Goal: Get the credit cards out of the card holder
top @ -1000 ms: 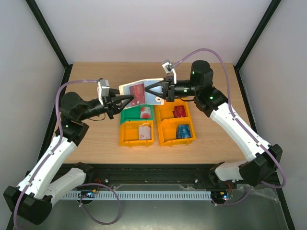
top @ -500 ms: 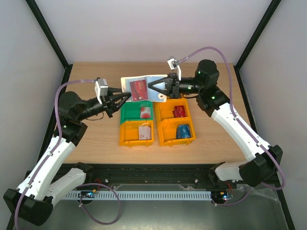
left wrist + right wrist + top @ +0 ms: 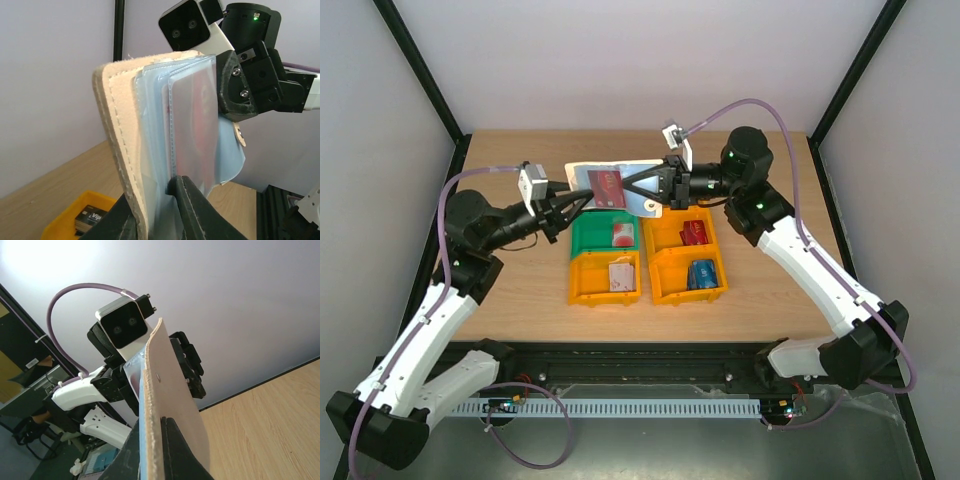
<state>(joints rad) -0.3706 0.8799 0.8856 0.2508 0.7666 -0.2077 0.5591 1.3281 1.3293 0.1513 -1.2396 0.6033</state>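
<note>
The card holder (image 3: 582, 176) hangs in the air above the bins, held between both grippers. Its tan cover (image 3: 120, 125) and pale blue plastic sleeves fan open in the left wrist view. A red credit card (image 3: 605, 186) sits inside one sleeve (image 3: 202, 125). My left gripper (image 3: 585, 200) is shut on the holder's left end, with cover and sleeves between its jaws (image 3: 157, 200). My right gripper (image 3: 632, 190) is shut on the opposite end, pinching the tan cover (image 3: 157, 440). The cover (image 3: 170, 390) hides most of the sleeves in the right wrist view.
Below the holder stand a green bin (image 3: 590, 240) with one card (image 3: 622, 235) and three orange bins (image 3: 582, 285). These hold a white-pink card (image 3: 620, 275), a red card (image 3: 695, 232) and a blue card (image 3: 702, 273). A black card (image 3: 87, 220) lies in one bin.
Both grippers have moved the card holder only a little. Both grips have stayed on it.
</note>
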